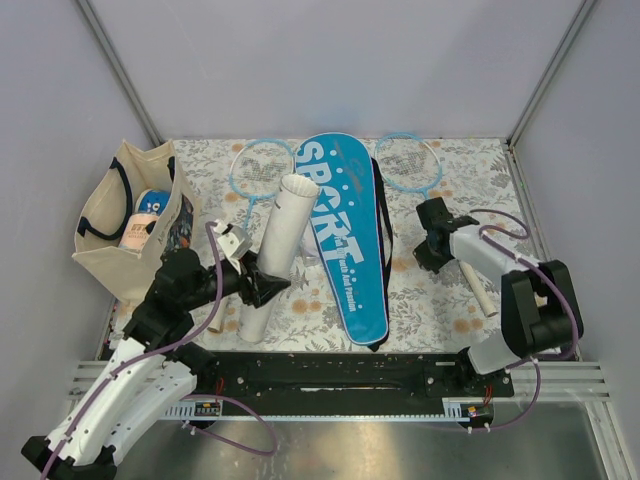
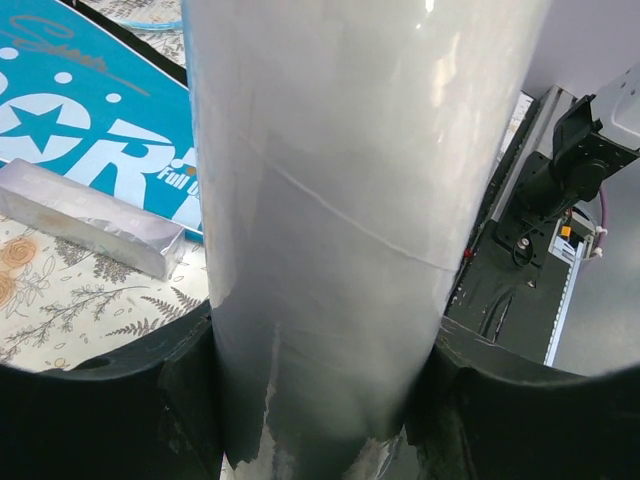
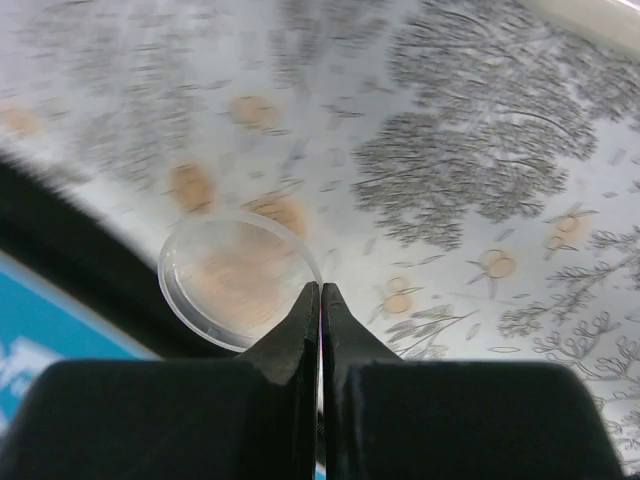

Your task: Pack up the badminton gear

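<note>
My left gripper [image 1: 262,285] is shut round the lower part of the long white tube [image 1: 280,240], which leans up and away with its open end at the top. In the left wrist view the tube [image 2: 350,200] fills the frame between both black fingers [image 2: 100,410]. The blue "SPORT" cover [image 1: 345,230] lies flat mid-table. Two light-blue rackets [image 1: 262,168] [image 1: 408,162] lie on either side of it. Right of the cover, my right gripper [image 1: 432,245] points down; its tips [image 3: 320,288] are shut on the rim of a clear round lid [image 3: 225,285].
A cream tote bag [image 1: 130,220] with items inside stands at the left edge. A small silvery box [image 2: 90,228] lies beside the cover. A white racket handle [image 1: 478,290] lies under the right arm. The flowered cloth [image 1: 470,170] covers the table; grey walls close three sides.
</note>
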`<state>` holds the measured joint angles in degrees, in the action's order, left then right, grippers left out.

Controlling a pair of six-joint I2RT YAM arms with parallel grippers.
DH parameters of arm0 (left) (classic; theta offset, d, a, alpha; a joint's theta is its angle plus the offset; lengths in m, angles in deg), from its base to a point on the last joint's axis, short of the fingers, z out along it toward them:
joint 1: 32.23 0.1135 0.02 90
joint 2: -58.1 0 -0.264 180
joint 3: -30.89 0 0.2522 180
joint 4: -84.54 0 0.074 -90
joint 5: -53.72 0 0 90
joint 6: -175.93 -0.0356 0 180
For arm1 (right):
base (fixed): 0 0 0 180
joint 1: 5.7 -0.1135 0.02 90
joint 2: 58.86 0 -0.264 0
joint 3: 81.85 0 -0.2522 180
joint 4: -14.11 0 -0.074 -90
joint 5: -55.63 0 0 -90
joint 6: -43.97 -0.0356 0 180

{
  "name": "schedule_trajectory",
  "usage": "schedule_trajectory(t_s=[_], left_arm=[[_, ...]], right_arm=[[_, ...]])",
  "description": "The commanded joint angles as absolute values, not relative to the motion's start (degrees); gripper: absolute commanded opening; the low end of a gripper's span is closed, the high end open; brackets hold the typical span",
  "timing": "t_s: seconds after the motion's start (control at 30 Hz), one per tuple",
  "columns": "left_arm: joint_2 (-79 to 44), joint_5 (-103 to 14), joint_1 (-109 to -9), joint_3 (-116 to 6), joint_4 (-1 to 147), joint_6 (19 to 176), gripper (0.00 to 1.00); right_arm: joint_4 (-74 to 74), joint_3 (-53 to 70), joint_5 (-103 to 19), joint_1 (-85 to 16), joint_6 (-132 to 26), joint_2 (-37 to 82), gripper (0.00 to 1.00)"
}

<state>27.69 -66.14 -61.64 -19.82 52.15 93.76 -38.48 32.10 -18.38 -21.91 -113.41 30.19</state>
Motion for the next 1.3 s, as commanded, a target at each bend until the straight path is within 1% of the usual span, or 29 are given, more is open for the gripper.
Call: schedule_trajectory(t_s=[0.0, 0.13, 0.27, 0.3, 0.4, 0.43, 0.57, 0.67, 0.8, 0.93, 1.17, 1.27], left_arm=[[27.9, -69.9, -62.2, -18.8, 58.7, 92.1, 0.52], [28.5, -70.4, -62.7, -17.1, 61.2, 90.0, 0.52], [25.8, -70.4, -63.3, -17.4, 60.9, 84.9, 0.52], [24.9, -70.8, -63.3, -17.5, 60.3, 83.0, 0.52], [22.9, -71.2, -63.3, -17.8, 60.5, 77.0, 0.47], [22.5, -70.4, -63.4, -17.8, 60.8, 75.2, 0.47], [21.5, -69.4, -63.4, -17.3, 61.1, 67.2, 0.48], [21.6, -68.7, -63.3, -16.8, 61.7, 61.9, 0.51], [20.8, -67.6, -63.3, -17.4, 61.6, 57.1, 0.52], [18.1, -66.5, -63.4, -20.9, 58.4, 54.6, 0.53], [16.1, -66.3, -63.3, -22.7, 55.5, 52.7, 0.53], [15.9, -66.3, -63.3, -22.8, 55.5, 52.9, 0.52]], right_arm=[[-28.2, 28.8, -24.3, -21.6, -98.4, 20.1, 0.00], [-25.0, 25.3, -33.6, -21.5, -86.2, 14.8, 0.00], [-27.2, 18.4, -50.3, -21.0, -76.5, 10.8, 0.00], [-27.7, 17.2, -53.2, -21.0, -75.9, 9.9, 0.00], [-28.4, 13.0, -62.9, -20.8, -75.7, 7.7, 0.00], [-28.7, 11.4, -65.4, -20.8, -75.7, 7.3, 0.00], [-30.3, 7.7, -72.3, -20.8, -77.1, 4.5, 0.00], [-30.4, 7.4, -78.3, -20.8, -78.0, 2.6, 0.00], [-30.3, 8.7, -82.9, -20.8, -78.1, 0.5, 0.00], [-29.5, 11.8, -87.0, -20.8, -79.3, -0.9, 0.00], [-29.6, 15.0, -86.7, -21.5, -80.0, -1.6, 0.00], [-31.3, 14.3, -84.1, -23.7, -79.2, -0.4, 0.00]])
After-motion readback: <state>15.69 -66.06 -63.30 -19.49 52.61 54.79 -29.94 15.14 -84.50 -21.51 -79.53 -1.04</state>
